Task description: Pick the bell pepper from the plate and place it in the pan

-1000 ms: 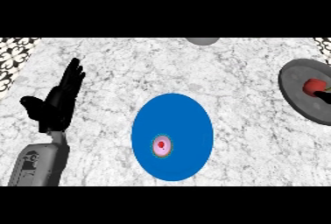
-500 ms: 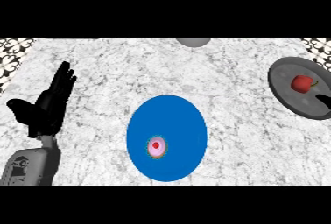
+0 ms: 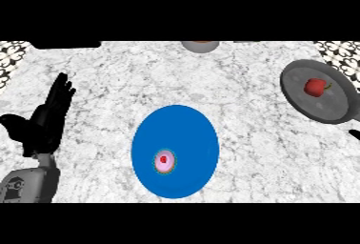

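The marble worktop [image 3: 105, 66] is seen from steeply above, with a blue plate [image 3: 186, 133] set near the middle of its near edge and a grey pan [image 3: 302, 102] lying at its right edge. The left hand [image 3: 45, 124] is held at the left edge, fingers straight and pointing up, thumb out, nothing held. A grey bowl [image 3: 200, 45] is cut off by the far edge. The red bell pepper [image 3: 315, 87] is found inside the pan, well apart from the plate, on which only a small pink cupcake [image 3: 165, 161] lies. A dark tip [image 3: 354, 133] is seen at the right edge just below the pan; whether it belongs to the right hand or to the pan's handle cannot be told, nor can that hand's fingers be judged. The placing is judged done, so any withdrawal is best made upward and clear of the rim, so that the pan is not nudged
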`<act>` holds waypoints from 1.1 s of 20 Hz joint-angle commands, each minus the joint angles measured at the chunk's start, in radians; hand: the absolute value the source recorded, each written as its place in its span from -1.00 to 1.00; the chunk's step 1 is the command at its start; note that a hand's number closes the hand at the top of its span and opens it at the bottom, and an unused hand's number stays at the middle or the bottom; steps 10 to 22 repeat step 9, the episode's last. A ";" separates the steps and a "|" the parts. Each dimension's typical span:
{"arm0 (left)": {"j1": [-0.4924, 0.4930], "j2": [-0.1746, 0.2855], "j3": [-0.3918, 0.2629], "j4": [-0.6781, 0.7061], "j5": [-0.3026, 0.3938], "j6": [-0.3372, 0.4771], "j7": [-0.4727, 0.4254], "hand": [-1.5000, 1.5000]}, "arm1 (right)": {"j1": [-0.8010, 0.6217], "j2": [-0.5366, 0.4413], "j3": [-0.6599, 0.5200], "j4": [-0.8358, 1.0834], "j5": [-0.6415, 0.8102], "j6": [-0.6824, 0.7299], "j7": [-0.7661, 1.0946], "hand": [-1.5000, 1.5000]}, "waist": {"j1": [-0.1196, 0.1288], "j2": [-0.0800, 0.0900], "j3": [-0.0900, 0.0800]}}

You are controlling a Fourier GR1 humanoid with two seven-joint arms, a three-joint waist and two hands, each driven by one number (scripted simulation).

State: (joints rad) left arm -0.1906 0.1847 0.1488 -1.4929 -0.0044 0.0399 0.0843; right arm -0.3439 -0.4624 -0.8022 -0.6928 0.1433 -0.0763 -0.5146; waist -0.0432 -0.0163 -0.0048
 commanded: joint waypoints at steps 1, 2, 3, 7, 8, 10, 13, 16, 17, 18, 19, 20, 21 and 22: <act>0.027 0.012 0.011 -0.026 0.004 -0.003 0.006 0.00 | 0.142 0.051 0.004 -0.237 -0.053 0.078 0.059 -1.00 | -0.011 -0.005 -0.002; -0.011 -0.012 -0.007 -0.021 -0.009 0.022 0.025 0.00 | 0.204 0.103 0.016 -0.295 -0.050 0.072 0.055 -1.00 | -0.013 -0.002 -0.001; -0.001 0.006 0.016 -0.005 -0.005 0.019 0.019 0.00 | 0.205 0.126 0.043 -0.372 -0.043 0.068 0.134 -1.00 | -0.007 0.000 -0.002; -0.019 0.018 0.011 -0.024 0.008 -0.006 0.032 0.00 | 0.315 0.233 0.106 -0.678 -0.023 0.040 0.299 -1.00 | 0.003 0.003 -0.001; -0.034 -0.002 -0.007 -0.035 -0.010 0.022 0.061 0.00 | 0.380 0.213 0.090 -0.758 -0.031 0.063 0.336 -1.00 | 0.001 0.004 0.000; -0.056 -0.004 -0.001 0.056 -0.013 0.012 0.001 0.00 | 0.425 0.275 0.103 -0.822 -0.024 0.037 0.353 -1.00 | 0.006 0.011 0.001; -0.056 -0.004 -0.001 0.056 -0.013 0.012 0.001 0.00 | 0.425 0.275 0.103 -0.822 -0.024 0.037 0.353 -1.00 | 0.006 0.011 0.001; -0.056 -0.004 -0.001 0.056 -0.013 0.012 0.001 0.00 | 0.425 0.275 0.103 -0.822 -0.024 0.037 0.353 -1.00 | 0.006 0.011 0.001; -0.056 -0.004 -0.001 0.056 -0.013 0.012 0.001 0.00 | 0.425 0.275 0.103 -0.822 -0.024 0.037 0.353 -1.00 | 0.006 0.011 0.001; -0.056 -0.004 -0.001 0.056 -0.013 0.012 0.001 0.00 | 0.425 0.275 0.103 -0.822 -0.024 0.037 0.353 -1.00 | 0.006 0.011 0.001; -0.056 -0.004 -0.001 0.056 -0.013 0.012 0.001 0.00 | 0.425 0.275 0.103 -0.822 -0.024 0.037 0.353 -1.00 | 0.006 0.011 0.001; -0.056 -0.004 -0.001 0.056 -0.013 0.012 0.001 0.00 | 0.425 0.275 0.103 -0.822 -0.024 0.037 0.353 -1.00 | 0.006 0.011 0.001; -0.056 -0.004 -0.001 0.056 -0.013 0.012 0.001 0.00 | 0.425 0.275 0.103 -0.822 -0.024 0.037 0.353 -1.00 | 0.006 0.011 0.001; -0.056 -0.004 -0.001 0.056 -0.013 0.012 0.001 0.00 | 0.425 0.275 0.103 -0.822 -0.024 0.037 0.353 -1.00 | 0.006 0.011 0.001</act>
